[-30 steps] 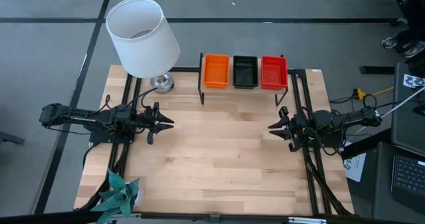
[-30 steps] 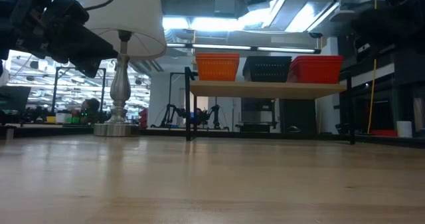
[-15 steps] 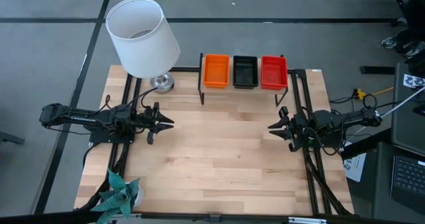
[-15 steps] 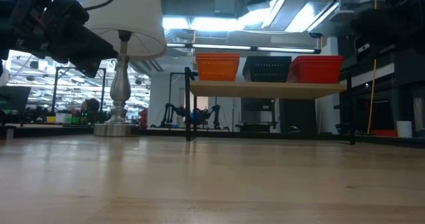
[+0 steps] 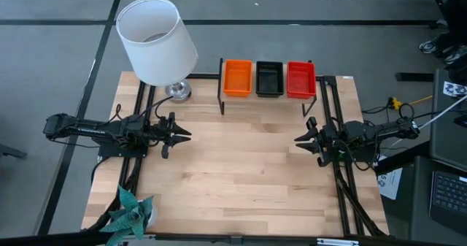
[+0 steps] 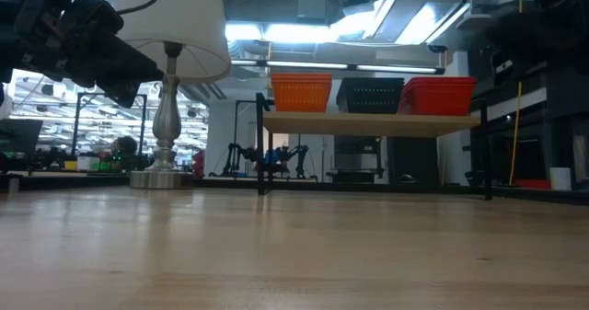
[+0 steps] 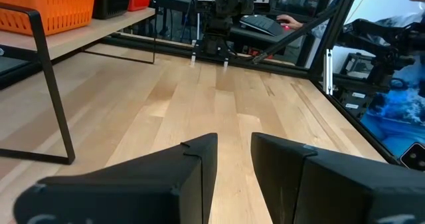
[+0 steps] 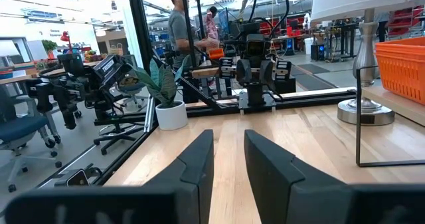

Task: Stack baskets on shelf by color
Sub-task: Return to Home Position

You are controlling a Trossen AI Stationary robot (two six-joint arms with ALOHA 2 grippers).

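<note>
Pincer left (image 5: pixel 184 135), pincer right (image 5: pixel 298 139), at table (image 5: pixel 241 173) edges

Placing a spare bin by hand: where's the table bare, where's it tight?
Bare: the middle of the light wooden tabletop, between left gripper and right gripper, from the wire-framed shelf to the near edge. Crowded: the shelf, filled by orange mesh basket, black basket, red basket; white-shaded lamp beside it; green plant front-left.

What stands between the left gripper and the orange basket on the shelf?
The shelf's black wire leg stands between left gripper and orange basket. The lamp base stands off to the side, beside the shelf.
</note>
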